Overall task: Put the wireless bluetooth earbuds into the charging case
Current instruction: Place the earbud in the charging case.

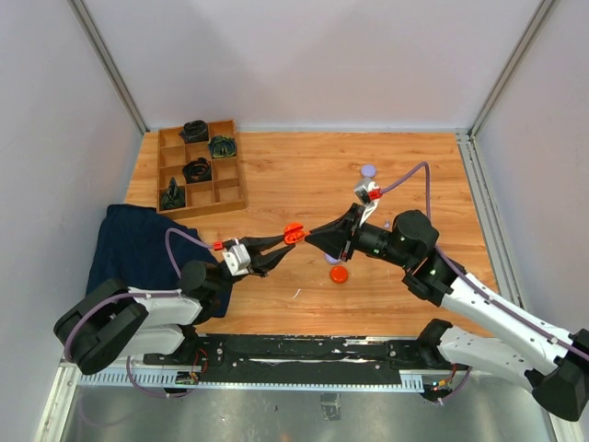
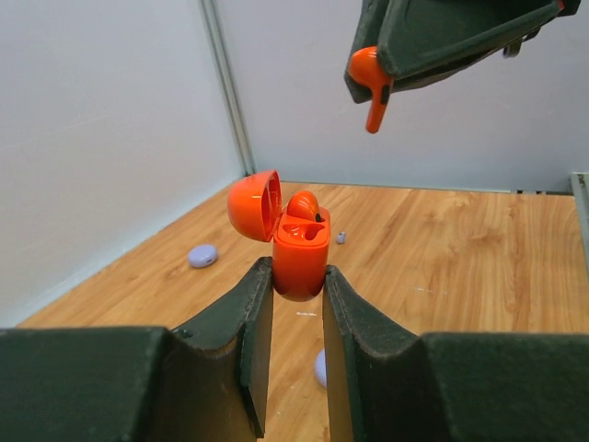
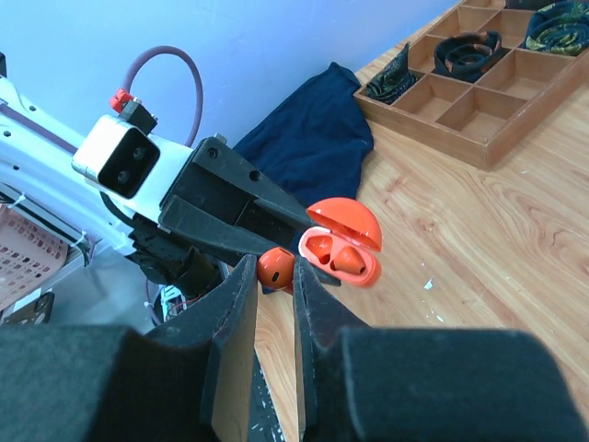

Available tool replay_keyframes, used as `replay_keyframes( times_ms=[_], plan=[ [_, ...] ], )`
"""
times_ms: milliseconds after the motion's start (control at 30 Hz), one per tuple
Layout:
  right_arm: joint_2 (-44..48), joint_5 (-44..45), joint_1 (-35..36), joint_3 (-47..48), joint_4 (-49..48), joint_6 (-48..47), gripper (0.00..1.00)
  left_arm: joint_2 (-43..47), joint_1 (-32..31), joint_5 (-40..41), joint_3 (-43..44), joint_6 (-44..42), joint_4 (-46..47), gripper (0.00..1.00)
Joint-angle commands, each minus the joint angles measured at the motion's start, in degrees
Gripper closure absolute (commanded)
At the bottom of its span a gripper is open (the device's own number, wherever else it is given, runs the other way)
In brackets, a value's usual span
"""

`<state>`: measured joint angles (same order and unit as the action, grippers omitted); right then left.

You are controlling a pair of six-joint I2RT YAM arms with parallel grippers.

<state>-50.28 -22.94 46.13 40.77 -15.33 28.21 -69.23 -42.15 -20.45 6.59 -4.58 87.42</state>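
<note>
My left gripper [image 2: 296, 290] pinches the open orange-red charging case [image 2: 300, 256], one earbud [image 2: 304, 204] seated inside; my right gripper [image 3: 274, 278] pinches a second earbud [image 2: 368, 78] nearby, not touching.

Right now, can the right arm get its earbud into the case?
Probably yes. The left gripper holds the case upright with its lid swung back, and one slot looks empty. The right gripper has the earbud pinched close to the opening, with nothing between them.
</note>
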Motion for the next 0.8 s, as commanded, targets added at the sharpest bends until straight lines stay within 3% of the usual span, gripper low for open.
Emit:
replay_keyframes(
  times_ms=[0,267,767],
  plan=[
    [-1.7,-0.2,2.8,-0.3,-7.3,-3.0,0.89,0.4,-0.4,-2.5,0.9,1.7,12.3,1.0],
    [-7.8,-1.2,4.1,1.4,-11.3,-2.9,0.89,-0.3,-0.4,-4.8,1.2,1.4,13.7,1.0],
    [-8.4,1.1,4.2,-0.7,-13.3,2.0,0.89,0.9,-0.4,-3.2,1.6,1.9,14.0,1.0]
  ],
)
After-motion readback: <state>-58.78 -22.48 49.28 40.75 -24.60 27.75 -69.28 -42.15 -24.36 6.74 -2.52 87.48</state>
